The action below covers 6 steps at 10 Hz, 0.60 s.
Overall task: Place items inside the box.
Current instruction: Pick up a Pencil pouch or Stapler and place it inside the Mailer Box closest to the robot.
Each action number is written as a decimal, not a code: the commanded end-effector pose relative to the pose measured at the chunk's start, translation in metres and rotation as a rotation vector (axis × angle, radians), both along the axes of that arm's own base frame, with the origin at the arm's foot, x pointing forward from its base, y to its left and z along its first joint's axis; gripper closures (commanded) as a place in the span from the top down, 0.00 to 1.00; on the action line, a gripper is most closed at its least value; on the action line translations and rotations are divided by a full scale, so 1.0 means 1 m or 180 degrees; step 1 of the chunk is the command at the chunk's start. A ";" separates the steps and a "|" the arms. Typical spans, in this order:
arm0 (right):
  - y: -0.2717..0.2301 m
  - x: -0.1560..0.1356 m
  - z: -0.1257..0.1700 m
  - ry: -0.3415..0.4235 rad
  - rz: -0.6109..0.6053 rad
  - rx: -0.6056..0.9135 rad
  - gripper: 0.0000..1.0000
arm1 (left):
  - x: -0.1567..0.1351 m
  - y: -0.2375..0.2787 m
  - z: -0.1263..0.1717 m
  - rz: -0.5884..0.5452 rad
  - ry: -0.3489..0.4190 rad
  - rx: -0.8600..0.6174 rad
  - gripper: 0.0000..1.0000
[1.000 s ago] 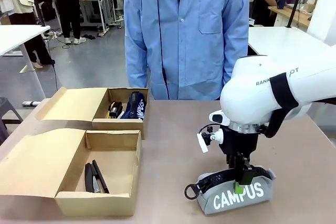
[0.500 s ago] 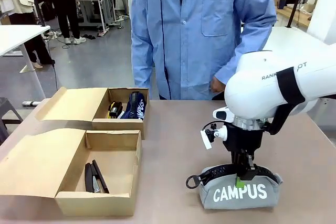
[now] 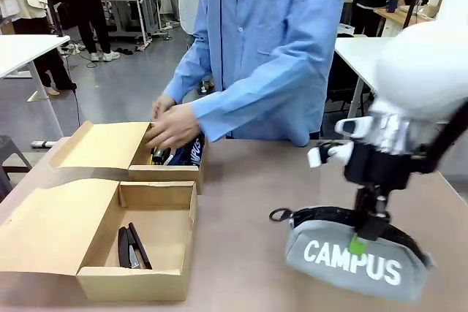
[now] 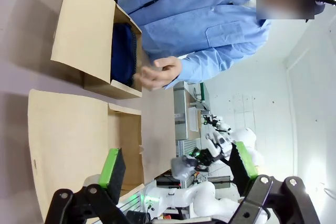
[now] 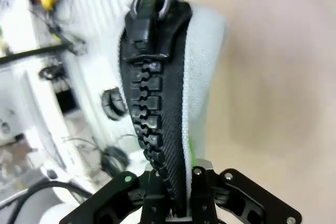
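**DESK:** What do we have closest to the lens?

**FIELD:** Well to the right of the near box [image 3: 139,283], we see the right gripper [image 3: 363,237] clenched on the black zip ridge of the grey pencil case [image 3: 351,264], lettered "CAMPUS". From the wrist camera, both fingers [image 5: 152,200] pinch the zipper teeth, and the pull tab sits at the far end. The case tilts under the grip. It hangs clear of the table [image 3: 241,202].

**DESK:** And the near box itself?

**FIELD:** We find it open, its flap laid flat to its left and a black stapler [image 3: 131,246] lying on its floor. The left gripper [image 4: 176,166] points nearly level out across the table, jaws spread wide with nothing between them.

**DESK:** What lies beyond it?

**FIELD:** Just behind the near box stands the far box [image 3: 164,174], also open, with a navy pouch [image 3: 191,150] inside. We cannot say whether the two boxes touch. Farther back, a person [image 3: 270,42] in a blue shirt leans in from across the table. The person's hands [image 3: 174,128] are at the far box's opening, over the pouch.
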State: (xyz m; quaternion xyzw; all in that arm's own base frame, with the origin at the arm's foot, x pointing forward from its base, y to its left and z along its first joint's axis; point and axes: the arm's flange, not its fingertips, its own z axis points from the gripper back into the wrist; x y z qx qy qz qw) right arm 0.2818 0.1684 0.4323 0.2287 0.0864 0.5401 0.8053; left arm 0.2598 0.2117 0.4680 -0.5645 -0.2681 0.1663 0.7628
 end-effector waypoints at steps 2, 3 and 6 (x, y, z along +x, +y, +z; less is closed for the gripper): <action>-0.053 -0.058 0.036 0.0138 -0.2421 0.0799 0.00 | 0.000 -0.001 0.000 -0.0001 -0.0085 -0.0025 1.00; -0.058 -0.061 0.030 0.0051 -0.3445 0.0580 0.00 | 0.000 -0.001 0.000 -0.0001 -0.0085 -0.0025 1.00; -0.053 -0.069 0.028 -0.0024 -0.4059 0.0421 0.00 | 0.000 -0.001 0.000 -0.0001 -0.0085 -0.0025 1.00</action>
